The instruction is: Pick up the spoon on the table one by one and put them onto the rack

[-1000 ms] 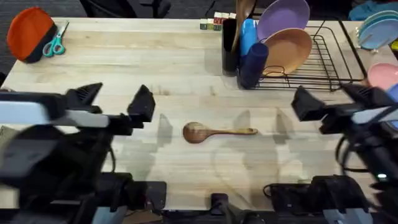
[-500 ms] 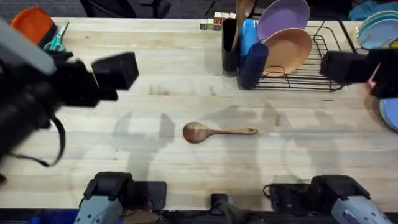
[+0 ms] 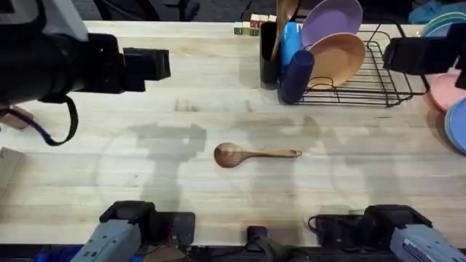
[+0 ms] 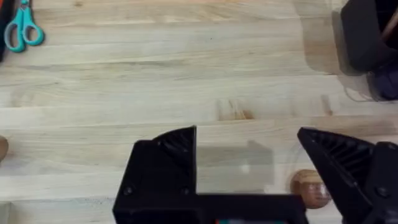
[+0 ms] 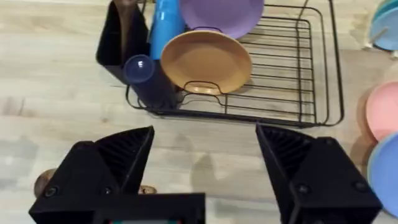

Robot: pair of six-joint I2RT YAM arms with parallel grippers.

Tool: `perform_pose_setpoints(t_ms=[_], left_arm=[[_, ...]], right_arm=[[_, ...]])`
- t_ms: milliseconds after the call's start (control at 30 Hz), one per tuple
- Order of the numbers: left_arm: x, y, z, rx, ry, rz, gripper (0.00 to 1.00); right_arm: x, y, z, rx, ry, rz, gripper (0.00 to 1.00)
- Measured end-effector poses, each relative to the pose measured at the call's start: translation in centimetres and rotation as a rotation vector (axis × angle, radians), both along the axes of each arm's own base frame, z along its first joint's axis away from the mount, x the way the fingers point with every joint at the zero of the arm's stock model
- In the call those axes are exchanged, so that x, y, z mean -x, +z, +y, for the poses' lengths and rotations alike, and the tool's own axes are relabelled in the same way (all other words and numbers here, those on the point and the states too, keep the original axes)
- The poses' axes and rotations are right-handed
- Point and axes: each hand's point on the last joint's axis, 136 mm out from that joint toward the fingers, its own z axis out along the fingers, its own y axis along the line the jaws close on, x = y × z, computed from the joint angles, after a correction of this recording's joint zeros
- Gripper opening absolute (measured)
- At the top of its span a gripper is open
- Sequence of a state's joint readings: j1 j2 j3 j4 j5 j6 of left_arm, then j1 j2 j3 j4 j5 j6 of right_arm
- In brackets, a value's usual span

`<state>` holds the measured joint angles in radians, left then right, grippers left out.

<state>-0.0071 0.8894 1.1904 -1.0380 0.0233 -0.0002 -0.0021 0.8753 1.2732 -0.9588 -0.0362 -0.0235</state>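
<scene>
One brown wooden spoon [image 3: 255, 154] lies flat mid-table [image 3: 218, 80], bowl to the left; its bowl shows as spoon [image 4: 309, 186] and spoon [image 5: 45, 182]. The black wire rack [image 3: 378, 80] stands at the back right, with a utensil cup [image 3: 269, 51] at its left end holding a wooden utensil [image 3: 285, 11]. My left gripper [image 3: 149, 64] hovers high over the back left, open and empty, well apart from the spoon; left gripper [image 4: 249, 162]. Over the rack's right end my right gripper [image 3: 419, 54] also stands open with nothing in it; right gripper [image 5: 205, 155].
The rack [image 5: 292, 93] holds an orange plate [image 5: 205, 62], a purple plate [image 5: 224, 12] and a dark blue cup [image 5: 146, 78]. Loose pink plate [image 3: 445, 91] and blue plates [image 3: 457, 124] lie at the right edge. Teal scissors [image 4: 22, 28] lie far left. Small blocks [image 3: 247, 28] sit at the back.
Both arms have risen higher and tilted: the left is now at the upper left, the right at the rack's right end. The spoon has not moved.
</scene>
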Motion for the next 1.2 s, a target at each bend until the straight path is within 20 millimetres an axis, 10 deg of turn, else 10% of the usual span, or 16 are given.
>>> perform_pose_setpoints(t_ms=[467, 767, 1200], left_arm=[[0.0, 0.0, -0.2, 0.007, -0.007, -0.001, 0.993], [0.0, 0.0, -0.2, 0.007, -0.007, -0.001, 0.993], [0.0, 0.0, -0.2, 0.007, -0.007, -0.001, 0.993]], right_arm=[[1.3, -3.1, 8.9, -0.003, 0.559, 0.127, 0.995], [6.7, -5.7, 14.7, 0.170, 1.037, 0.194, 0.995], [6.6, -7.6, 15.7, 0.348, 1.158, 0.215, 0.995]])
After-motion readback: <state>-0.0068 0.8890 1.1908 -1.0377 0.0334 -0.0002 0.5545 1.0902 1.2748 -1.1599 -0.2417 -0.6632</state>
